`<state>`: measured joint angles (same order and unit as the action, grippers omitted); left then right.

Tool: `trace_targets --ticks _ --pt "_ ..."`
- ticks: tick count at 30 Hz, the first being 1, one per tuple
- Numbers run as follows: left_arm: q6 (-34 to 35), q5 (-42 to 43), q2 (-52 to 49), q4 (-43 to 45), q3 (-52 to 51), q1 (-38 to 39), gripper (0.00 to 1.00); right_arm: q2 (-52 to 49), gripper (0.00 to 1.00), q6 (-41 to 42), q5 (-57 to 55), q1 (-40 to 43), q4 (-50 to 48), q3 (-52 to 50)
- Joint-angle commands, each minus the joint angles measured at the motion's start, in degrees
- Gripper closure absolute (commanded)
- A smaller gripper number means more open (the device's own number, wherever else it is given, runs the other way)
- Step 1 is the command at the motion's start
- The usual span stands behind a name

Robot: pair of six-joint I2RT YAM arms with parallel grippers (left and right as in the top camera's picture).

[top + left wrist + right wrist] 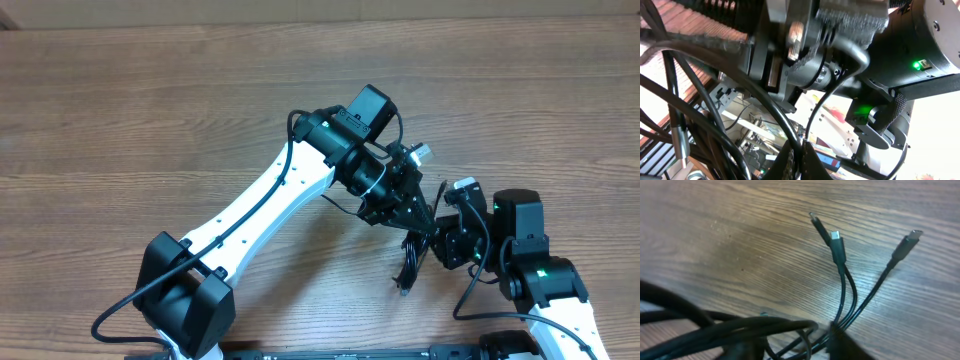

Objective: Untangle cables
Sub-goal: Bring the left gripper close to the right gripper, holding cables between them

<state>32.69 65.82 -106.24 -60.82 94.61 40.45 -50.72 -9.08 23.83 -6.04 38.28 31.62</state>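
The cables (408,265) are a bundle of thin black cords hanging in a tangle between my two grippers at the table's front right. My left gripper (414,214) reaches in from the left, and its jaws (801,161) are shut on one black cord that runs up between them. More cords (715,125) loop to its left. My right gripper (441,240) sits just to the right, touching the bundle. In the right wrist view its fingers (847,347) stand apart, with thin strands crossing the gap over the wood. Three plug ends (837,242) fan out above the table.
The brown wooden table (150,120) stretches left and back. The left arm's white link (270,200) crosses diagonally from the front left. The right arm's wrist is at the front right, very close to the left gripper.
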Motion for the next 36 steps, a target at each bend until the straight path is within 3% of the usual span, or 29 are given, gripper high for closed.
trace_targets --ticks 1,9,14,16,20,24,28,33,36 --pt "0.35 1.73 0.98 0.02 0.81 0.5 0.96 0.61 0.56 0.09 1.33 0.02 -0.59 2.01" --pt "0.37 1.77 0.98 -0.02 0.81 1.33 0.96 0.61 0.56 0.13 1.36 0.02 -2.91 2.01" --pt "0.37 1.75 0.98 0.02 0.81 1.92 0.96 0.61 0.69 0.11 1.36 0.02 -3.1 2.01" --pt "0.35 1.75 0.98 0.0 0.81 1.97 0.96 0.61 0.8 0.11 1.36 0.02 -3.1 2.01" --pt "0.35 1.77 0.98 0.0 0.81 1.97 0.96 0.61 0.91 0.11 1.38 0.02 -3.08 2.01" --pt "0.35 1.75 0.98 0.0 0.81 1.97 0.96 0.61 0.93 0.09 1.36 0.02 -2.93 2.01" --pt "0.35 1.75 0.98 0.02 0.81 1.9 0.96 0.61 0.93 0.09 1.33 0.02 -2.84 2.01" --pt "0.35 2.03 0.98 0.0 0.81 1.66 0.96 0.63 0.69 0.0 0.83 0.02 -3.76 2.01" --pt "0.33 4.09 0.98 0.02 0.81 1.16 0.96 0.63 0.65 -0.39 -0.85 0.02 -5.6 2.01"
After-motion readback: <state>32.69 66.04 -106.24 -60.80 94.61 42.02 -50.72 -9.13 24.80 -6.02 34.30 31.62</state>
